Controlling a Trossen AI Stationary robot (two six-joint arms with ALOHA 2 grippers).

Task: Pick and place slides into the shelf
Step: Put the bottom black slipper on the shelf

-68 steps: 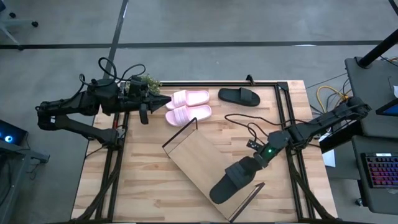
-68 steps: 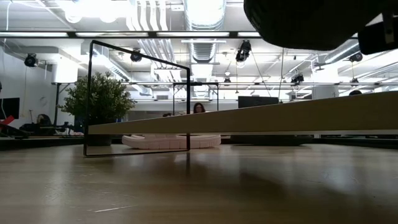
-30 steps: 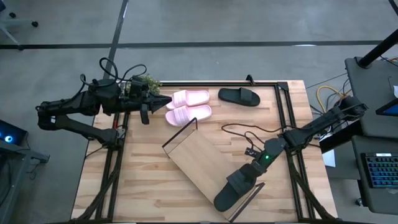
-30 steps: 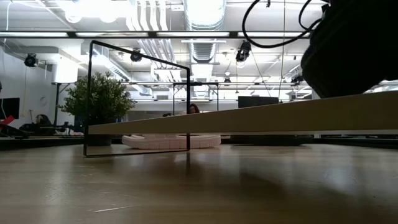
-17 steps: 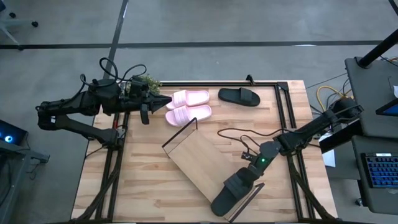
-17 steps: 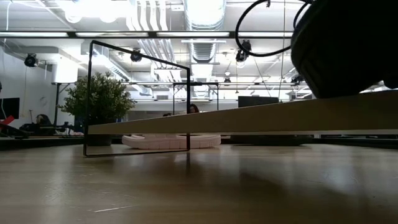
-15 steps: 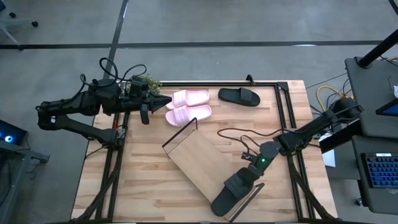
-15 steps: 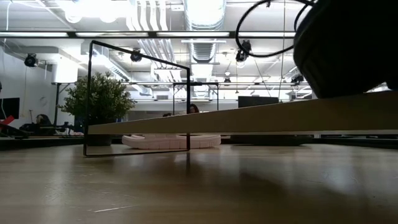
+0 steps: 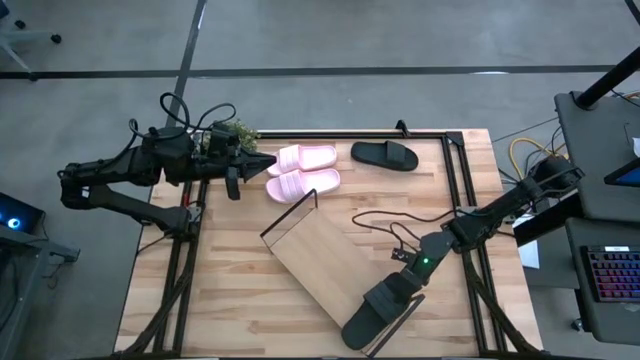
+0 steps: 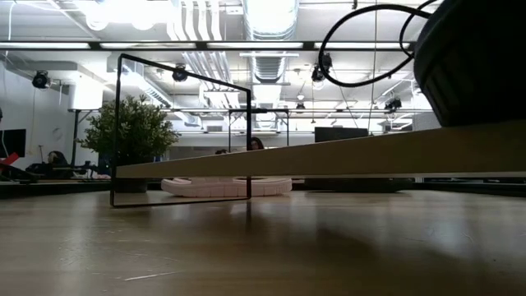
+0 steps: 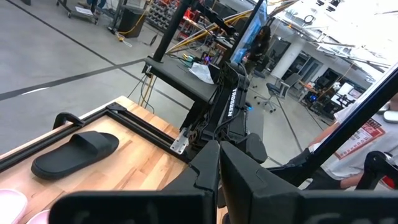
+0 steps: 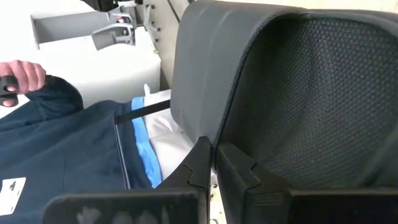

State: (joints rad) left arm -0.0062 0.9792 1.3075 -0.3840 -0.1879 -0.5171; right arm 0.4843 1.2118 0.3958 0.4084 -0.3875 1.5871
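My right gripper (image 12: 212, 152) is shut on a black slide (image 9: 383, 305) over the near-right end of the shelf (image 9: 320, 250), a light-wood board with black wire ends. In the low view this slide (image 10: 481, 66) sits right at the top of the shelf (image 10: 345, 156). The second black slide (image 9: 385, 155) lies sole down at the table's far side. The two pink slides (image 9: 304, 170) lie side by side beyond the shelf's far-left end. My left gripper (image 9: 268, 165) is shut and hovers just left of the pink pair. My right gripper pinches the black slide's wide strap at its edge (image 12: 198, 115) between its two fingers. It comes slanting down from the table's far-right side. The slide lies along the shelf's near-right end; whether its sole rests on the board or hangs just above it, I cannot tell.
A small potted plant (image 9: 238, 130) stands at the table's far-left corner behind my left arm. A loose black cable (image 9: 385, 195) trails from my right arm across the table. A person's navy sleeve (image 12: 68, 143) and hand show past the table's near-right side.
My right gripper, still shut on the black slide, has shifted a little over the shelf's near-right end: first toward the table's left, then back toward the right. The slide has come down from clear above the board to right at its top. The left arm has kept still.
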